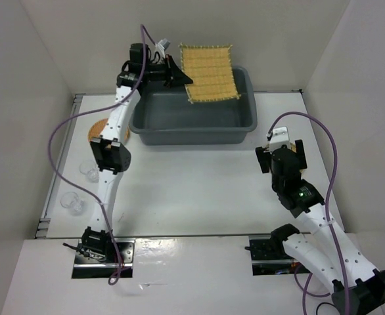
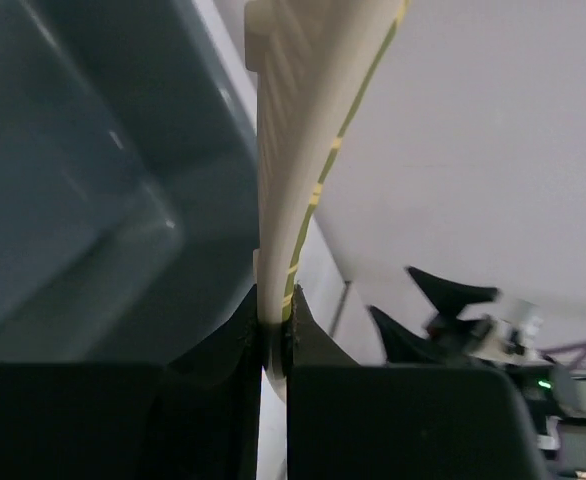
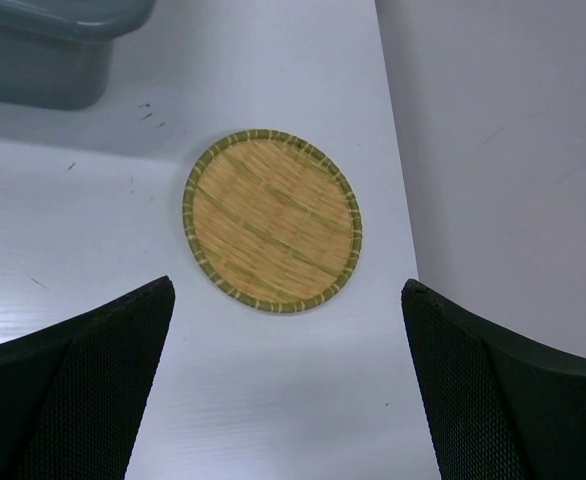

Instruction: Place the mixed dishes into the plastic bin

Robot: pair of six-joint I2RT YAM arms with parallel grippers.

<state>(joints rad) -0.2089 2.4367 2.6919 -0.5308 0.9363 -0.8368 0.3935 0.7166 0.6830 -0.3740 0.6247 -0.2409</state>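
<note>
The square yellow bamboo mat [image 1: 209, 72] hangs tilted over the back of the grey plastic bin [image 1: 192, 121]. My left gripper [image 1: 178, 77] is shut on the mat's left edge. In the left wrist view the mat [image 2: 293, 150] rises edge-on from between the closed fingers of that gripper [image 2: 275, 312], with the bin [image 2: 83, 170] to its left. My right gripper [image 3: 288, 290] stands open above the table, just short of a round orange-brown woven disc [image 3: 271, 221] that lies flat near the right wall. A second disc [image 1: 96, 130] lies at the left, partly under the left arm. Two clear glass cups [image 1: 89, 170] [image 1: 71, 202] stand near the left edge.
White walls close in the table on the left, back and right. The bin's near corner [image 3: 43, 50] shows at the top left of the right wrist view. My right gripper [image 1: 279, 141] sits to the right of the bin.
</note>
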